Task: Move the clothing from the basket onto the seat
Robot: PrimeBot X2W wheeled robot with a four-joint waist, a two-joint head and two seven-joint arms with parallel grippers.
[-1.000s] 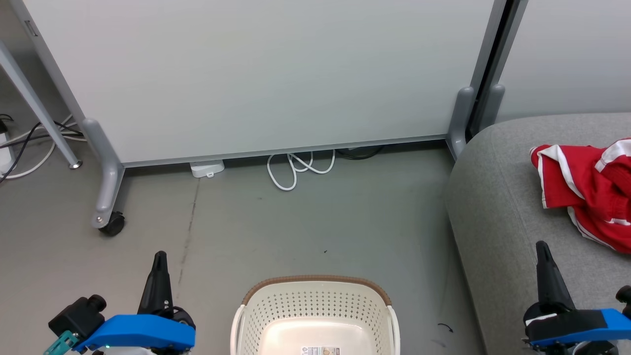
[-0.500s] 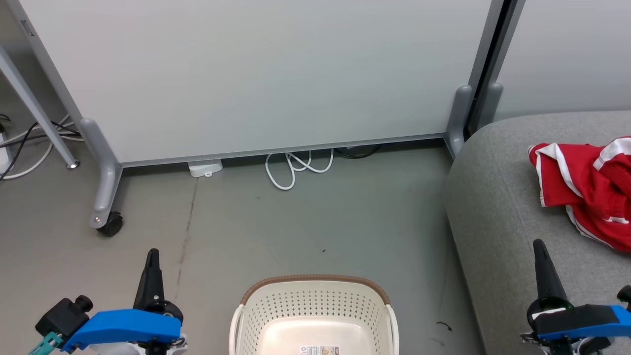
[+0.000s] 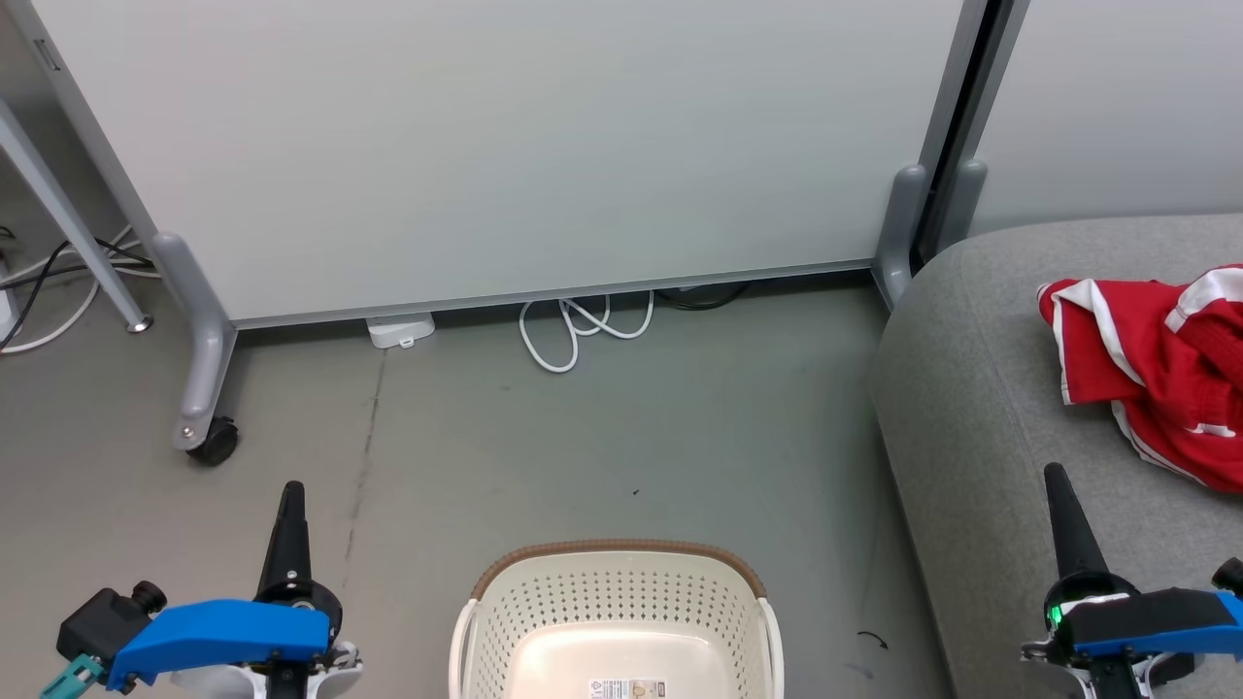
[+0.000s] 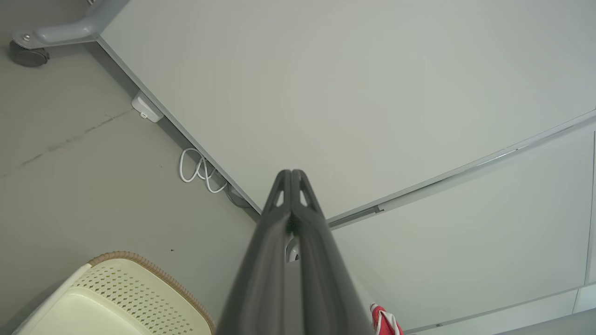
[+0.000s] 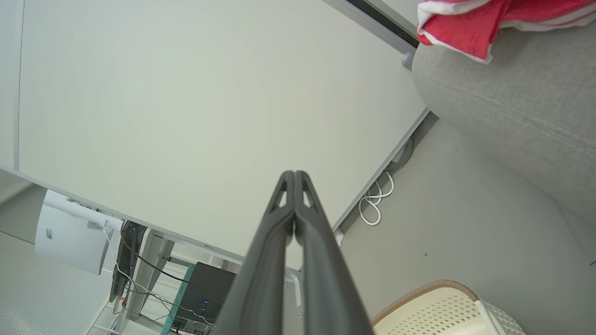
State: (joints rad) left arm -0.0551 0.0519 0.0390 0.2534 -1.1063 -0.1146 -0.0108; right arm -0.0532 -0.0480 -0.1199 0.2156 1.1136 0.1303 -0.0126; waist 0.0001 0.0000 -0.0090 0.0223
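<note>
left claw [image 3: 289, 493], fingers pressed together, above the floor [image 3: 583, 437]; basket [image 3: 621, 555] on the floor at bottom centre, base label [image 3: 628, 689] visible; seat [image 3: 971, 408] at right; right claw [image 3: 1055, 478], likewise closed, over the seat's near part; clothing [image 3: 1156, 369], 1 red-and-white heap, lying on the seat.

My head camera shifted a little, so the whole scene slid slightly to the left and upward in the head view. My left gripper [image 3: 291, 488] moved more to the left than the scene did, and its jaws looked thinner than one second before. My right gripper [image 3: 1052, 473] rose a little in the same view, its jaws also looked thinner, and a small green light [image 3: 1054, 614] appeared at its base.
</note>
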